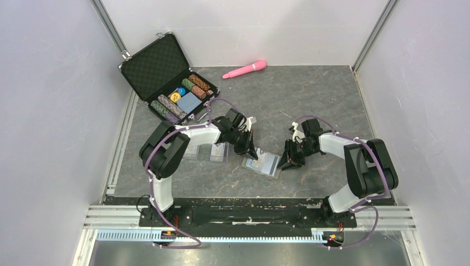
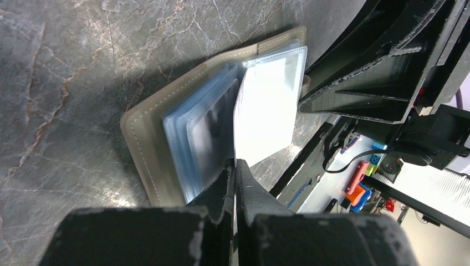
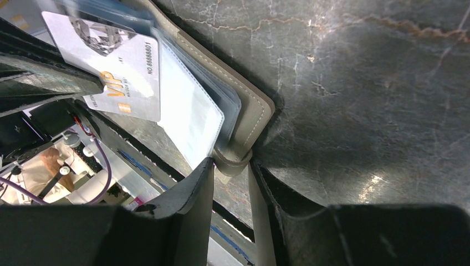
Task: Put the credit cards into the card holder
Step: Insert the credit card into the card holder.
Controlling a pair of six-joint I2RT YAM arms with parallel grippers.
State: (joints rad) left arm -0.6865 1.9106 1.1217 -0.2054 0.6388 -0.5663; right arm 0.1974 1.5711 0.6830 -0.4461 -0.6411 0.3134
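One marble-patterned table (image 1: 310,100) carries everything. One black poker-chip case (image 1: 155,66) stands open at upper left of the top view. One pink rod-shaped object (image 1: 244,69) lies at top centre.

One card holder (image 1: 266,165) lies open at frame centre between the two grippers. Its long axis runs left to right, dipping toward lower right.

Credit cards counted: three. Two loose credit cards (image 1: 191,153) (image 1: 220,153) lie side by side under the left arm, visible from the top view, one also at the upper left corner of the right wrist view. The third, the held credit card (image 3: 119,66), shows its gold-lettered face only in the right wrist view. There it sits at upper left, overlapping the clear sleeves. In the left wrist view it is a thin edge-on line.

The left gripper (image 2: 235,177) has its jaws together, pinching that card's corner. The right gripper (image 3: 231,177) has its jaws clamped on the holder's snap tab at the tan edge (image 3: 252,111).
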